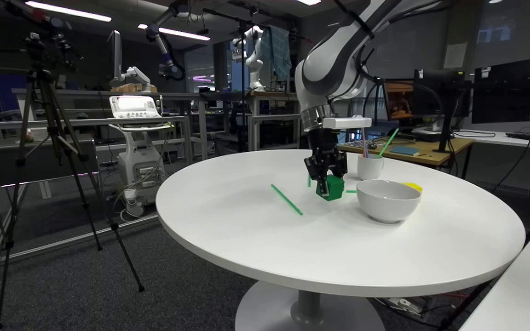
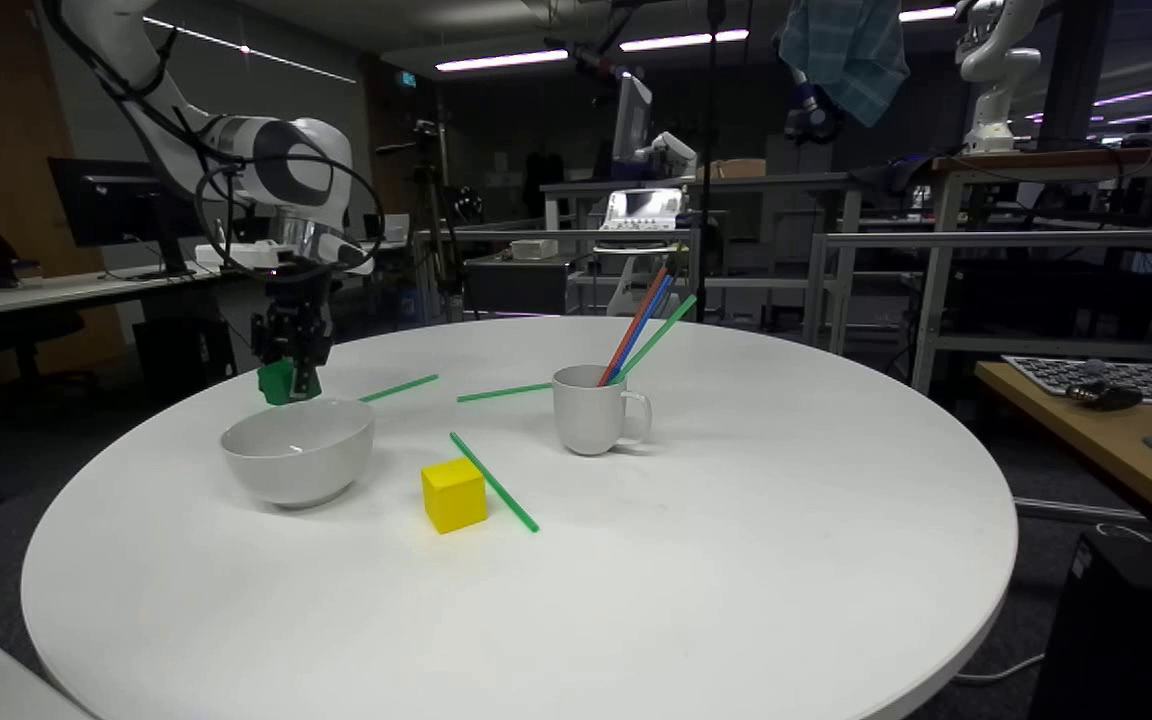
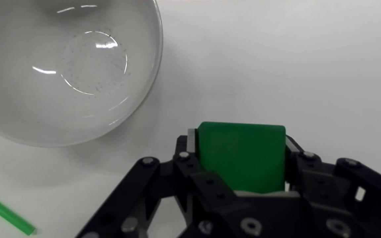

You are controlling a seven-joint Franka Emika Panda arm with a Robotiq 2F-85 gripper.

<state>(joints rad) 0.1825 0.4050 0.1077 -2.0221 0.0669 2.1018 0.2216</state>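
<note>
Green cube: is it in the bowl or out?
Out: the wrist view shows the green cube clamped in the claw, beside the bowl, with table showing between cube and bowl.

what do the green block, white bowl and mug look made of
Green block: probably plastic or painted wood, fairly matt, with even colour and no sharp highlights. White bowl: likely glazed ceramic, glossy, its inside showing crisp bright reflections. Mug: perhaps ceramic too, given its smooth white wall; gloss is hard to judge.
</note>
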